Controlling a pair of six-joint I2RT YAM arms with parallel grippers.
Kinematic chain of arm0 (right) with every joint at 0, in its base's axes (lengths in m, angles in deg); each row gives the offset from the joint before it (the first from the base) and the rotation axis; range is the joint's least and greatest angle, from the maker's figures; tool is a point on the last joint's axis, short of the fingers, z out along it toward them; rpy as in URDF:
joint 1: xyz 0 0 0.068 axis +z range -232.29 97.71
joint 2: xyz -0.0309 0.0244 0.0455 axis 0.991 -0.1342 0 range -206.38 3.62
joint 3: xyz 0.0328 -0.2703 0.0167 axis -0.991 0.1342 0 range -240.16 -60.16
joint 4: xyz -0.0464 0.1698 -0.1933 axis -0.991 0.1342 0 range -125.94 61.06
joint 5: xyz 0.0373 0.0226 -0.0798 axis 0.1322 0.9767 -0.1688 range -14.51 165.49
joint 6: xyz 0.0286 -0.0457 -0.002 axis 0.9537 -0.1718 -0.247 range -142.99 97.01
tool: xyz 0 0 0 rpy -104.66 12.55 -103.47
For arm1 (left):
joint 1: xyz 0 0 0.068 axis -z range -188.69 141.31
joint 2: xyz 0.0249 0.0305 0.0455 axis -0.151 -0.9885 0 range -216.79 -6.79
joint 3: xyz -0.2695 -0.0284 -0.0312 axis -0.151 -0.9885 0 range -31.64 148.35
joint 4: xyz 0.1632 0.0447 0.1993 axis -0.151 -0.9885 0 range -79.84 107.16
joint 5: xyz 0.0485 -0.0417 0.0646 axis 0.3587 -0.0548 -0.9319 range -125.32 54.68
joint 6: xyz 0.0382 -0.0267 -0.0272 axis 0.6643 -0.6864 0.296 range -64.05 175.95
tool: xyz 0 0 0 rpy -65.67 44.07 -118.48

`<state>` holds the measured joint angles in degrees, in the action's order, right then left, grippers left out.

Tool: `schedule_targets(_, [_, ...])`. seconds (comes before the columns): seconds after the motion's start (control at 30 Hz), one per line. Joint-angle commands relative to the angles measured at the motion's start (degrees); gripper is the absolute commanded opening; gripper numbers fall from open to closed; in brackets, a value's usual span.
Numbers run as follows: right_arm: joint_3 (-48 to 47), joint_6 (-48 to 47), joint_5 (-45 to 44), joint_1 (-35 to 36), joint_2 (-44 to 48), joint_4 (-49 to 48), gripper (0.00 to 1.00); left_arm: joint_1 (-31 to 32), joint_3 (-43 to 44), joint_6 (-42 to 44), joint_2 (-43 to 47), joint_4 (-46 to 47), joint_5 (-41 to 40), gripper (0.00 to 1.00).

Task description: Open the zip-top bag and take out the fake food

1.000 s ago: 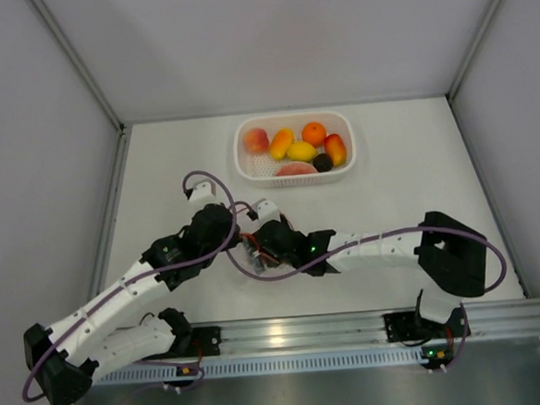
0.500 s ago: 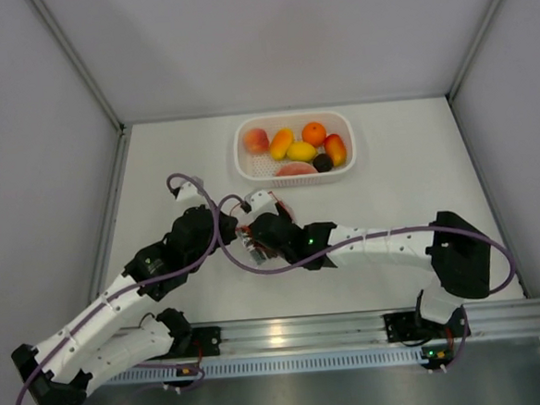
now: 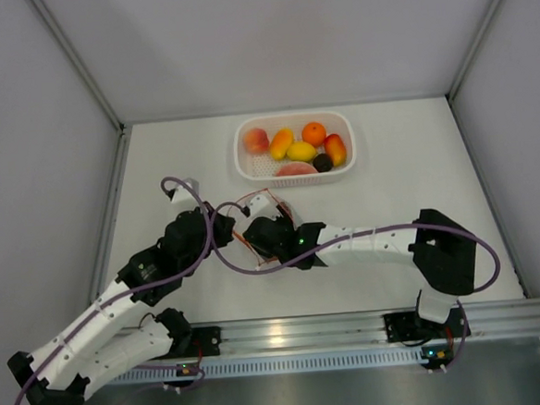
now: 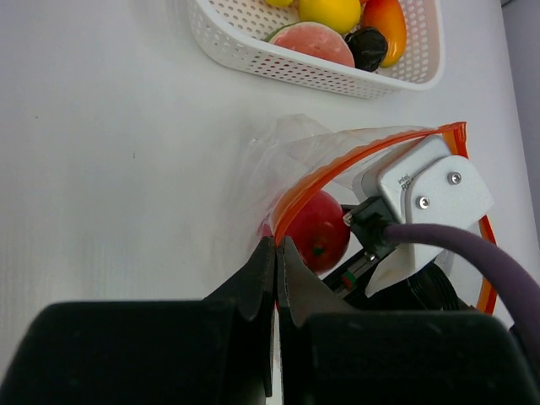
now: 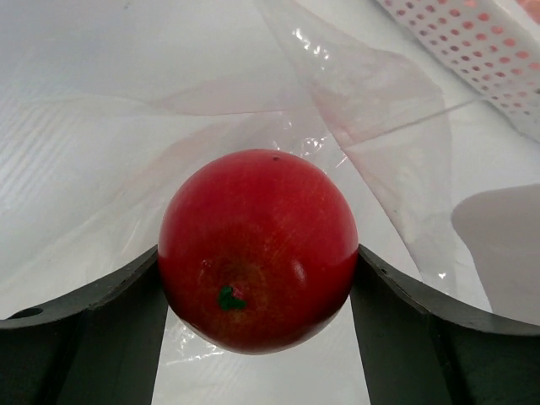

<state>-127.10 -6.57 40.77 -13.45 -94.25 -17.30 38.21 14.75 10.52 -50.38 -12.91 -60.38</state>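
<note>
**Red fruit gripped inside the opened bag**

The zip-top bag (image 4: 295,160) lies on the white bench (image 3: 416,174), just in front of the white perforated basket (image 3: 241,158) and a little apart from it. Its mouth, edged by an orange-red strip, gapes open.

The left pincer (image 4: 275,249) has its fingers pressed together on the near edge of that strip, pinching the rim of the bag.

The right pincer (image 5: 257,261) reaches in through the open mouth. Its two dark fingers (image 5: 110,312) sit against opposite sides of a glossy red fruit (image 5: 253,228), clamped on it. The fruit is round, with a small green mark on its underside, and crinkled clear plastic lies under and behind it. From the left wrist view the fruit shows just inside the orange strip, beside the right arm's grey camera housing.

The rest of the fake food (image 3: 301,151) sits in the basket: a peach-coloured piece, an orange-yellow piece, a yellow one, an orange, a red-and-yellow one, a small dark one and a pink one at the near wall.

In the overhead view the two arms meet over the bag at mid-bench.
</note>
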Motion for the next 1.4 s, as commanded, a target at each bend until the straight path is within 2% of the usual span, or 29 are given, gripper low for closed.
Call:
schedule_targets(0.0, [-4.0,2.9,-6.5,-1.2,1.7,2.4,0.53,0.0,-0.9,0.9,1.8,1.2,-0.2,0.00])
schedule_targets(0.13, [-3.4,3.9,-5.5,-1.7,3.9,1.1,0.52,0.0,-1.6,1.5,2.9,1.3,0.4,0.00])
schedule_targets(0.23, [-3.6,6.9,-5.1,-2.9,4.7,1.9,0.52,0.0,-1.7,2.2,1.9,1.6,3.2,0.00])
schedule_targets(0.3, [-2.1,7.1,-2.5,-3.6,6.6,-1.7,0.52,0.0,-2.1,3.6,1.0,4.2,6.4,0.00])
schedule_targets(0.4, [2.0,4.7,6.0,-3.9,11.1,-10.5,0.49,0.0,-2.2,3.9,-2.5,5.3,7.4,0.00])
schedule_targets(0.5, [2.5,2.9,13.1,-3.8,13.7,-13.3,0.49,0.0,-0.9,4.6,-4.9,5.4,7.7,0.00])
schedule_targets(0.63, [-1.3,-1.2,24.7,-3.7,12.1,-9.2,0.47,0.0,1.8,6.7,-6.9,5.6,10.5,0.00])
schedule_targets(0.73, [-4.9,-5.3,32.0,-3.3,10.9,-4.4,0.41,0.0,3.5,8.8,-7.4,5.5,10.6,0.00])
schedule_targets(0.8, [-4.4,-7.9,34.3,-2.1,11.8,-3.3,0.40,0.0,3.9,9.9,-6.9,5.2,8.5,0.00])
schedule_targets(0.93, [2.2,-12.6,43.7,-1.3,20.7,-7.9,0.38,0.0,3.4,9.7,-6.2,3.4,2.8,0.00])
schedule_targets(1.07, [8.8,-11.9,43.7,-1.4,28.3,-16.3,0.38,0.0,3.1,9.3,-7.3,2.5,0.2,0.00])
schedule_targets(1.37, [12.6,-6.2,29.9,-1.8,37.4,-25.6,0.37,0.0,2.4,6.8,-9.6,2.5,-0.3,0.00])
